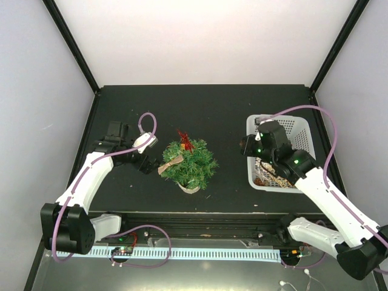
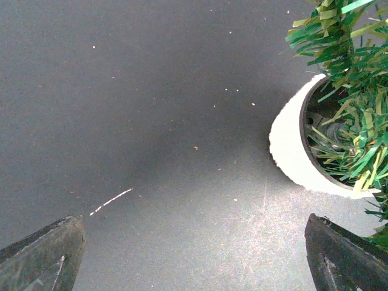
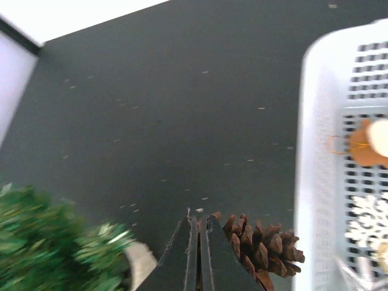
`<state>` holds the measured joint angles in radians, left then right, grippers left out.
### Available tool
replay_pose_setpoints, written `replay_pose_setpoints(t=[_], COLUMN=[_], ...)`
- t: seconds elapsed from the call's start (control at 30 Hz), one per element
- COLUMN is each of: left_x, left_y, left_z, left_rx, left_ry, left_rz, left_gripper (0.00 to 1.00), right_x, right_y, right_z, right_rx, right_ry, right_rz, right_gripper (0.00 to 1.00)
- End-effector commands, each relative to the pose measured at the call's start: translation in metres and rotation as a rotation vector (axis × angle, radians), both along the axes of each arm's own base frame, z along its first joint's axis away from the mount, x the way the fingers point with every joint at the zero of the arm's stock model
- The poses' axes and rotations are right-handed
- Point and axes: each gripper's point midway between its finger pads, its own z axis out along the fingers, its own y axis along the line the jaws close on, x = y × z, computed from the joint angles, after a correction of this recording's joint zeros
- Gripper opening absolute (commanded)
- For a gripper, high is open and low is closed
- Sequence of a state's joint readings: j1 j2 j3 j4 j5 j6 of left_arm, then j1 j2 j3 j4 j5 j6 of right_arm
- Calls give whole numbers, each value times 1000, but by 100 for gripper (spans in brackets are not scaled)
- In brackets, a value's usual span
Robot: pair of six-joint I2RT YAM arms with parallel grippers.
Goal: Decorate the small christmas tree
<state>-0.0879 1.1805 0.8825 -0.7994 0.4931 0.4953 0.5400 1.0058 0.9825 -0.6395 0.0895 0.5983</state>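
black table (image 1: 206, 103) — pale walls (image 1: 206, 36) around it

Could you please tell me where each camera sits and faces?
Top external: high behind the bases, looking down on the table, small christmas tree and basket; left arm and right arm show.
Left wrist: low beside the tree's white pot, facing the table; open left gripper at the bottom.
Right wrist: between tree and basket, facing the far wall; shut right gripper holds a pine cone.
Shared: all three show the tree.
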Motion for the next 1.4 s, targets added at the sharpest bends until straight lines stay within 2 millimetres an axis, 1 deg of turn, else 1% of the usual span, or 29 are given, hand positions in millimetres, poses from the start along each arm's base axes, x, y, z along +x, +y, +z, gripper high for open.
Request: replay_pose_setpoints(t=[0.0,0.17,0.3,0.4,0.6,0.87,0.93,1.13,1.23,1.37], left_x=[4,3,2,2,0,0,0,-3,-4,-5], left_y=[3,4,4,4,4,4,4,3,4,5], left_z=[8,7,5,3,0,1,1,1,1,3], left_rx=[15,19,18,20,21,18,15,5,10,17], left_ry=[-16,-13,-11,-8,-3,-3,-2,-7,-15,-25], left_rz=[-1,3,2,5,5,9,10,10,11,11], left_gripper=[99,99,99,99,99,99,99,99,99,99], right_x=[-20,-41,-57,-67,-87,-101,-101,-94,-90,-91], right_y=[34,72,100,115,140,156,158,163,164,170], right_z=[27,46,66,70,72,61,55,50,44,37], right_rx=[61,121,174,178,176,169,169,163,155,153], right_ry=[-30,-47,-60,-55,-37,-7,-1,-14,-19,-3], right_rz=[96,203,278,317,398,442,442,422,408,422], right_gripper=[1,1,1,1,1,1,1,1,1,1])
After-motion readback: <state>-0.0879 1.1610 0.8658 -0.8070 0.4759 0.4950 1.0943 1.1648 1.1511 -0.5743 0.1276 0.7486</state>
